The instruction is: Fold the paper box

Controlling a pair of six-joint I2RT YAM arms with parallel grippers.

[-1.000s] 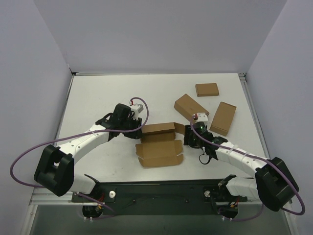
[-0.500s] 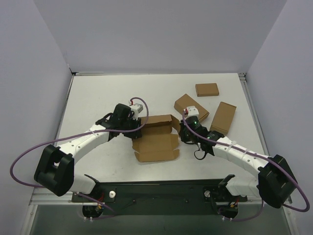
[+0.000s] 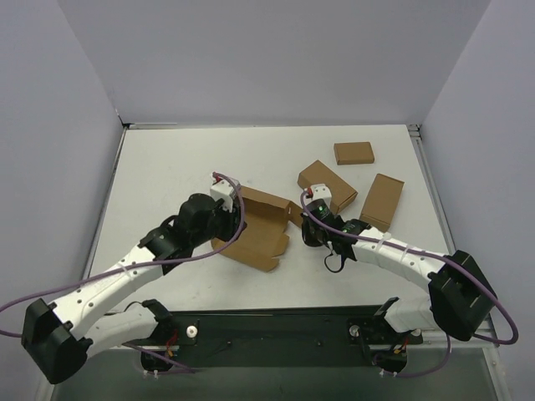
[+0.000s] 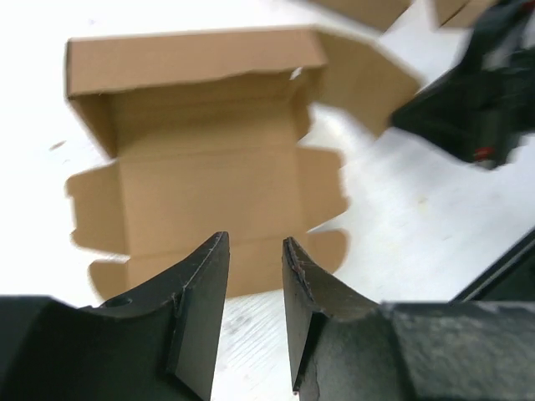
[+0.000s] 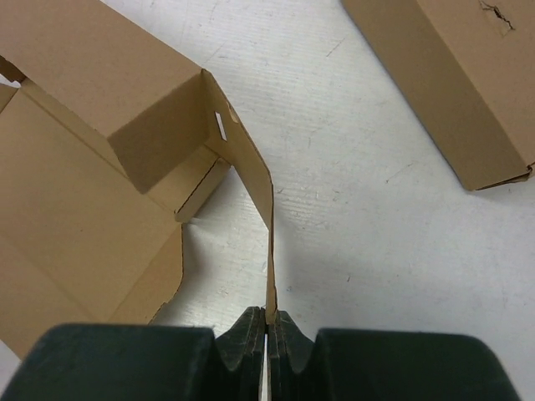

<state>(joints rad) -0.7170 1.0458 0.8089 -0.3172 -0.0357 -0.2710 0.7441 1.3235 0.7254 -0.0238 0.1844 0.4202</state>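
Paper box [image 3: 255, 232] lies partly folded near the middle of the white worktop [image 3: 167, 167], between the two arms; its back wall stands up, with the top panel leaning over it, while the base and front flaps lie flat and open toward the near edge. In the left wrist view the paper box [image 4: 209, 184] shows its inside, with side tabs spread out at both ends.

The right gripper [image 3: 299, 224] sits at the box's right end; its jaws are closed on the thin edge of a side flap [image 5: 247, 167], which stands upright and runs straight into the pinch of the right gripper [image 5: 267, 322].

The left gripper [image 3: 226, 225] is at the box's left near side; in its own view the left gripper [image 4: 253, 246] has its jaws partly open, hanging over the front flap's edge, with nothing clamped between them.

Three smaller closed brown boxes [image 3: 354, 153] [image 3: 327, 185] [image 3: 381, 201] lie to the right and behind, apart from the blank; the nearest one is just behind the right gripper.
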